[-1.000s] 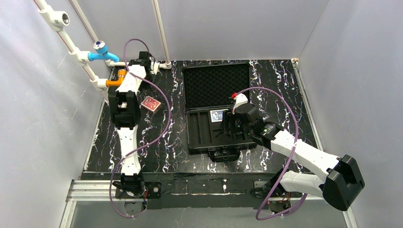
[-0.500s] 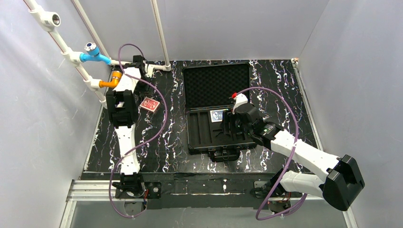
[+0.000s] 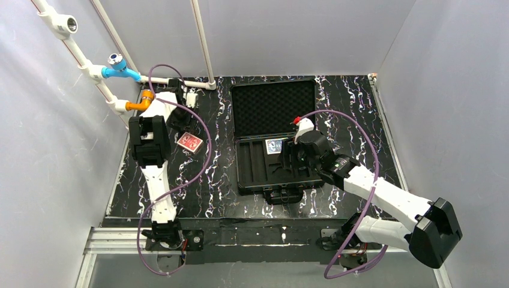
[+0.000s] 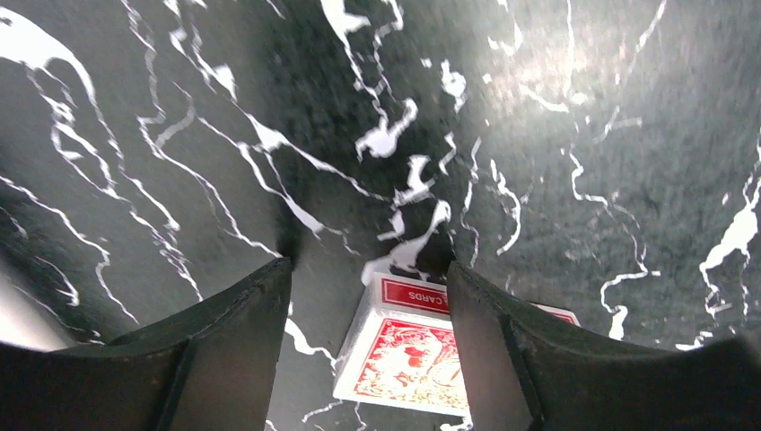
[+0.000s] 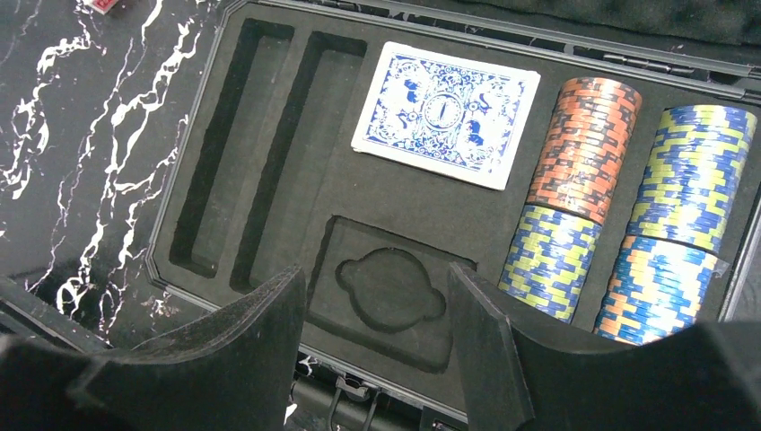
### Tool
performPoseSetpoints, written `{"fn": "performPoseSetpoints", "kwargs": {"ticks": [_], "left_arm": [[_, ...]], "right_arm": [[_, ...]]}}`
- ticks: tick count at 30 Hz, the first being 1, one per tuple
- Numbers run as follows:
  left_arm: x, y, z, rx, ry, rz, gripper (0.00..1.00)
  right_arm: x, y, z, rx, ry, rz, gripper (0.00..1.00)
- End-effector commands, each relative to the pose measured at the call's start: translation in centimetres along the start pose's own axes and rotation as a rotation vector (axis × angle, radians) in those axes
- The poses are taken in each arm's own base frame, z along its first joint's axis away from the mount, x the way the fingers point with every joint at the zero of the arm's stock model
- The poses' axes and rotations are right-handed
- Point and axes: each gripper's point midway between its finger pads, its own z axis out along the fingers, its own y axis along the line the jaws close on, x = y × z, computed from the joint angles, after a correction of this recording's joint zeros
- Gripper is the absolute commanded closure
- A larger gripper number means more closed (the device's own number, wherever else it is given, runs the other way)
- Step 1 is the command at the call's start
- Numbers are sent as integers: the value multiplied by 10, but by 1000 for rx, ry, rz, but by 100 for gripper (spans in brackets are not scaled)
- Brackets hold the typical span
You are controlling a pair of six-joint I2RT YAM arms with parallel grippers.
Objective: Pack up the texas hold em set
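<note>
Drawn back from far corner: left fingers [image 4: 229,346], spread, red deck [image 4: 415,357] between, off-centre. Centre first, lower to worktop [image 4: 583,180], pinch edges squarely. Right fingers [image 5: 489,346] spread, empty.

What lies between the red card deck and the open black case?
Nothing rests there: the top view shows bare tabletop between red deck and case, crossed only by the left arm's purple cable.
</note>
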Motion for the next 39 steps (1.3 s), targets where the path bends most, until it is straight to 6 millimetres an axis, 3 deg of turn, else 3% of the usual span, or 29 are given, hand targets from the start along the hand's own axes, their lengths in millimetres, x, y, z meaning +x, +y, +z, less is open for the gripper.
{"fn": "performPoseSetpoints", "kwargs": {"ticks": [1,10,12,19,27,36,39], "left_arm": [[30,-22,-22,73,65,1,38],[79,-44,-41,86,136,-112,39],[84,-60,-47,92,143,-103,39],[109,-89,-66,102,153,-85,40],[135,-94,-89,77,156,-111,41],[126,-97,-115,35,-48,-262,39],[127,-84,-127,-54,-116,-349,36]], "right_arm": [[-10,7,-10,-33,-28,8,33],[-6,11,-15,-62,-18,15,33],[-6,12,-15,-68,-16,17,33],[-7,15,-19,-80,-20,33,33],[-11,13,-24,-74,-38,39,33],[-15,16,-21,-78,-41,35,33],[-16,14,-22,-71,-47,34,33]]}}
